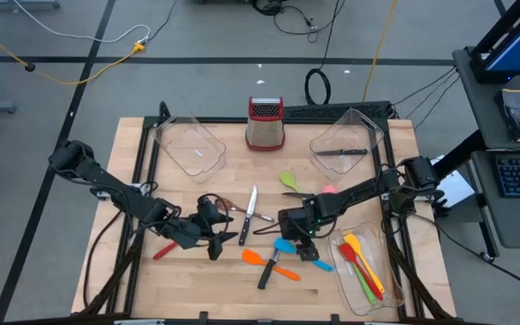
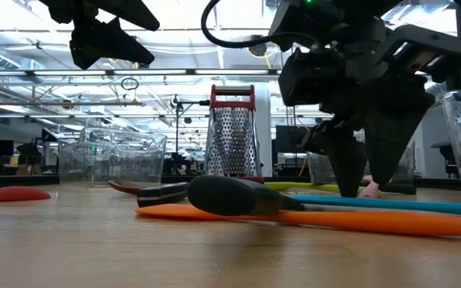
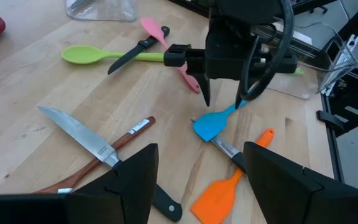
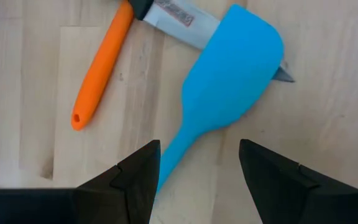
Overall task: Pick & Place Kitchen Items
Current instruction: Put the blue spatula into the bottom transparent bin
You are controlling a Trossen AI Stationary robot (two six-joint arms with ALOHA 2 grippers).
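Note:
A blue spatula [image 4: 229, 74] lies flat on the table, its blade resting over a black-handled knife's steel blade [image 4: 179, 15], next to an orange spatula [image 4: 101, 62]. My right gripper [image 4: 197, 180] is open, pointing down, with one finger on each side of the blue spatula's handle [image 1: 319, 264]; I cannot tell whether a finger touches it. My left gripper [image 1: 213, 239] is open and empty, raised above the table, over a steel knife [image 3: 79, 137] and a brown-handled utensil [image 3: 123, 140]. A green spoon [image 3: 92, 55], a pink spatula [image 3: 166, 46] and another black-handled knife [image 3: 132, 56] lie farther back.
A steel grater with a red top [image 1: 265, 124] stands at the far middle, between two clear bins [image 1: 188, 144] [image 1: 346, 144]; the right one holds a knife. A clear bin [image 1: 382, 293] at the near right holds several utensils. A red utensil [image 1: 163, 250] lies at the near left.

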